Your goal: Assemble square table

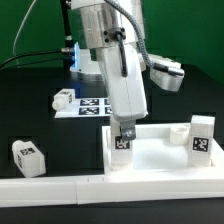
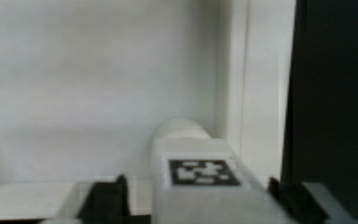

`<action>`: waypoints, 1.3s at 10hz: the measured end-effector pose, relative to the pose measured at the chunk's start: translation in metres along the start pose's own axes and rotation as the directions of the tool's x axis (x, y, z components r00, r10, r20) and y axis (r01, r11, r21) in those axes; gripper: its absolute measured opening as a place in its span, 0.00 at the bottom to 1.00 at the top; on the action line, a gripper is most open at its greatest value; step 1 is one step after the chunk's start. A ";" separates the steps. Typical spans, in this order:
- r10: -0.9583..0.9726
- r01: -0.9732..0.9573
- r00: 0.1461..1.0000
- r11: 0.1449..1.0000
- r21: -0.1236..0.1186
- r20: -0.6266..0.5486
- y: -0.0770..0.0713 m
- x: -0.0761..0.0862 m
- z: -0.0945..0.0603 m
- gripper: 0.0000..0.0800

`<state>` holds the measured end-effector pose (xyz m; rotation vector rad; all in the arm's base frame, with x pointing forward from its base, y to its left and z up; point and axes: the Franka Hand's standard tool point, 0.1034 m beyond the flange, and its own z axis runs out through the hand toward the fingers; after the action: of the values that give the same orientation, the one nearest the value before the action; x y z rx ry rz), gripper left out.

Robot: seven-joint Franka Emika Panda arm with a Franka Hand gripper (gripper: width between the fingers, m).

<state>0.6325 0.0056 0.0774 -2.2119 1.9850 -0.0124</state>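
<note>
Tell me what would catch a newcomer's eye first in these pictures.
The arm's tool hangs over a tagged white leg standing at a corner of the tabletop. A second leg stands at the exterior view's right, and a third leg sits loose at its left.

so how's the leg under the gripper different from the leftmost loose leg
The leg under the gripper stands upright at the tabletop corner; the leftmost leg sits on the black table, apart. Open jaws flank the first; nothing touches the leftmost leg. Both are white, tagged.

Black table [image 1: 40, 110] with a green backdrop [image 1: 205, 35] behind.
</note>
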 end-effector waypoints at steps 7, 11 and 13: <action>-0.803 0.803 0.596 0.596 0.000 -0.009 -0.002 0.010 -0.007 0.81; -0.908 0.908 0.419 0.419 -0.024 -0.004 -0.002 0.011 -0.002 0.68; -0.853 0.852 0.522 0.522 -0.022 -0.006 -0.002 0.010 -0.002 0.45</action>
<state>0.6355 -0.0047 0.0783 -2.9442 0.6628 -0.1378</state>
